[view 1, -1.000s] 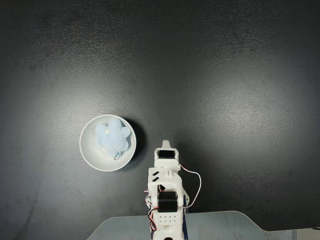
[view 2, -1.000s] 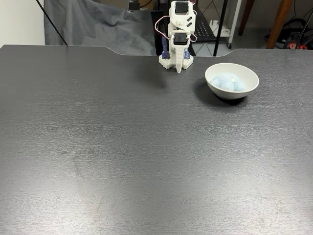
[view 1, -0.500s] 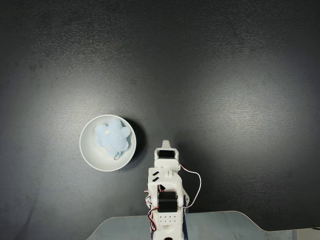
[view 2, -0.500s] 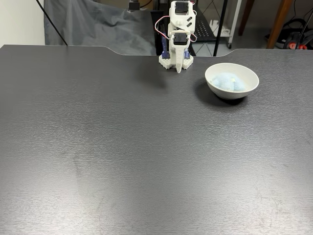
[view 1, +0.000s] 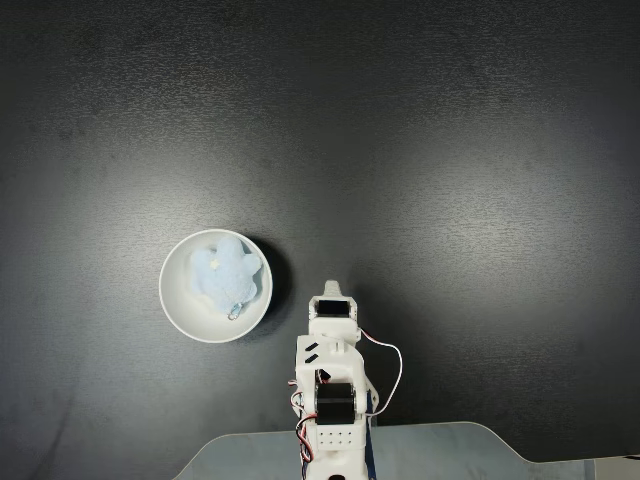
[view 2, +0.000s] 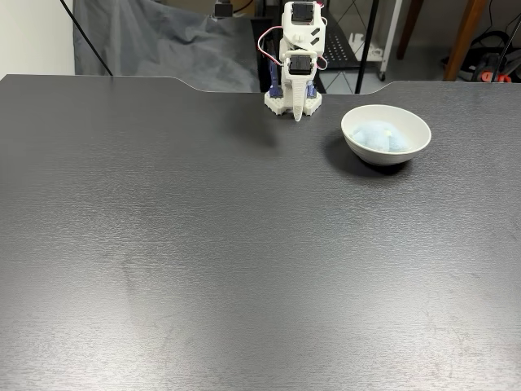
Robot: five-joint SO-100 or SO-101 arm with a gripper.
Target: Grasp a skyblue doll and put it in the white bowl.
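Sitting just as before, the skyblue doll rests inside the white bowl, the folded arm's tool looks closed, so the job seems done.

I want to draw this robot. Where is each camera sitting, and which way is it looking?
A fixed view: up above, looking straight down at the table; folded arm at the bottom edge.
A fixed view: across the table, facing the arm at the far edge.
Both show the skyblue doll lying in the white bowl.
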